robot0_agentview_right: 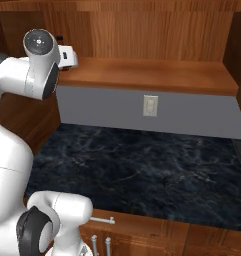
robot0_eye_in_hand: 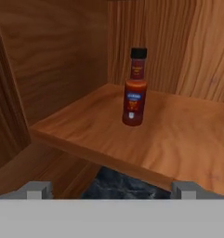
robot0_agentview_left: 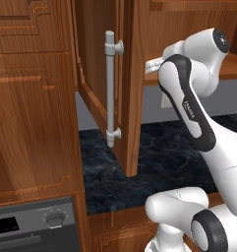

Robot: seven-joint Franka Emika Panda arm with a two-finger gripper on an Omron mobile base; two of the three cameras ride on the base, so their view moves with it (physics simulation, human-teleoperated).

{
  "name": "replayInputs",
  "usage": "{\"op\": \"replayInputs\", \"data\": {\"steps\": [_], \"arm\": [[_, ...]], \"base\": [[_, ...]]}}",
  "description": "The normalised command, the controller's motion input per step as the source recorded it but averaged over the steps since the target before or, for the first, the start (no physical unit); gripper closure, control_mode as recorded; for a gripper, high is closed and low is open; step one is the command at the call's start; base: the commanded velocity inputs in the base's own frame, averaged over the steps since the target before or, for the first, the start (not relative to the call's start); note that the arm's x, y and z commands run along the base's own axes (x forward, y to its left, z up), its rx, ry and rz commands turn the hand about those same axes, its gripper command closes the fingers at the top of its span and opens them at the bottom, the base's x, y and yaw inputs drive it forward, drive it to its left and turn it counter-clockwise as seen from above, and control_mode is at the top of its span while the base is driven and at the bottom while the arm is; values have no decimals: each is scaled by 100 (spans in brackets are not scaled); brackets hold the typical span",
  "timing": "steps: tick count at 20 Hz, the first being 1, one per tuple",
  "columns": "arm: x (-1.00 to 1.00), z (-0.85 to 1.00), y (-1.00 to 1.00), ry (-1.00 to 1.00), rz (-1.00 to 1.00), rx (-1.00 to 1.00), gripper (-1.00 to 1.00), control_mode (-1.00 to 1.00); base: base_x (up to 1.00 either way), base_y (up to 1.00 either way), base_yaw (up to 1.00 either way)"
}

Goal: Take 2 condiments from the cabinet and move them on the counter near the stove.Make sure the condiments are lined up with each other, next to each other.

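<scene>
Dark red sauce bottle point(robot0_eye_in_hand: 134, 88) stands upright on the cabinet shelf point(robot0_eye_in_hand: 178, 139), well back from the front edge near the rear corner, nothing else beside it. Looks like rigid glass or hard plastic with a slick label — probably light but tippy given the tall narrow shape, so I'd grab the wider lower body, not the thin neck under the black cap. Gripper point(robot0_eye_in_hand: 111, 189) is released, jaws spread wide, short of the shelf edge and roughly lined up with the bottle — the dark marbled counter point(robot0_agentview_left: 159, 157) sits below.
</scene>
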Motion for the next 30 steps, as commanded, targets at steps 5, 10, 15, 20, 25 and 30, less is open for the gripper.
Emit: {"op": "replayInputs", "data": {"steps": [5, 10, 15, 20, 25, 30], "arm": [[30, 0, 8, -8, 0, 0, -100, -100], [30, 0, 3, -6, 0, 0, -100, -100], [32, 0, 3, 4, 0, 0, -100, -100], [37, 0, 14, 14, 0, 0, -100, -100], [42, 0, 11, 12, 0, 0, -100, -100], [31, -3, 5, 1, 0, 0, -100, -100]], "base": [[0, 0, 0], [0, 0, 0], [0, 0, 0], [0, 0, 0], [0, 0, 0], [0, 0, 0]]}}
